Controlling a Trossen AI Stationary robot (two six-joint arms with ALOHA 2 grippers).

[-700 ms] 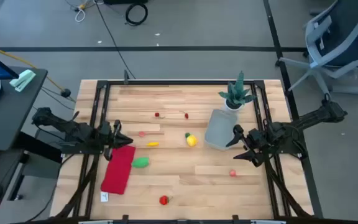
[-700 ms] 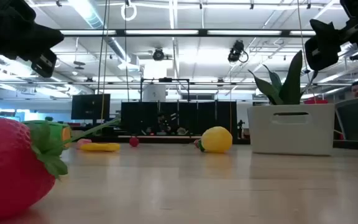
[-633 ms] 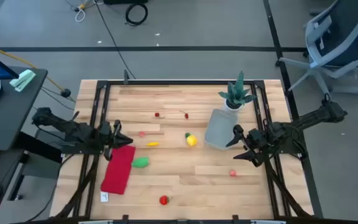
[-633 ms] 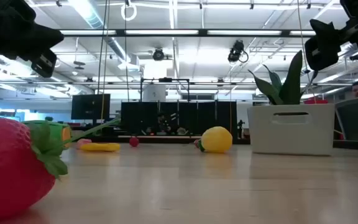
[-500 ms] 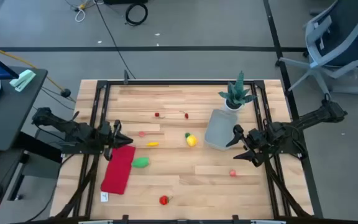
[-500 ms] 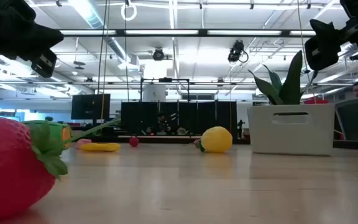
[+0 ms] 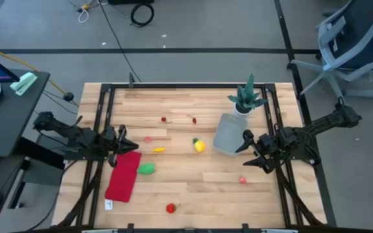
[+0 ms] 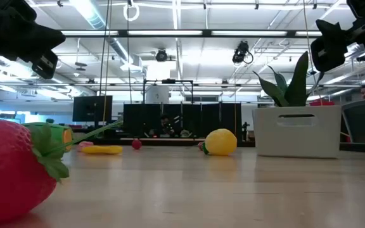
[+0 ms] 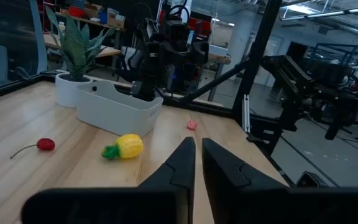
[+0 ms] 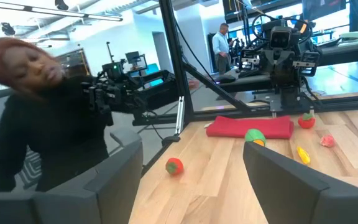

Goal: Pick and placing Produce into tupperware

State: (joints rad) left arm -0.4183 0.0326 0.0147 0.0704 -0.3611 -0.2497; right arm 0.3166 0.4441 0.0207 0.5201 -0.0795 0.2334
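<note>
High view: my left gripper (image 7: 123, 144), fingers together, sits mid-left; my right gripper (image 7: 250, 151), spread wide, beside the tub (image 7: 227, 134).

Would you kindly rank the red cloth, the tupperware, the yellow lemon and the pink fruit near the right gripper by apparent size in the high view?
1. Red cloth
2. Tupperware, slightly smaller
3. Yellow lemon
4. Pink fruit, smallest

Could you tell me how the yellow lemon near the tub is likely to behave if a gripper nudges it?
The lemon looks rounded, so it would probably roll on the bare table. Its small green leaf may make it wobble. It is likely a light toy, so it may skid toward the tub.
</note>
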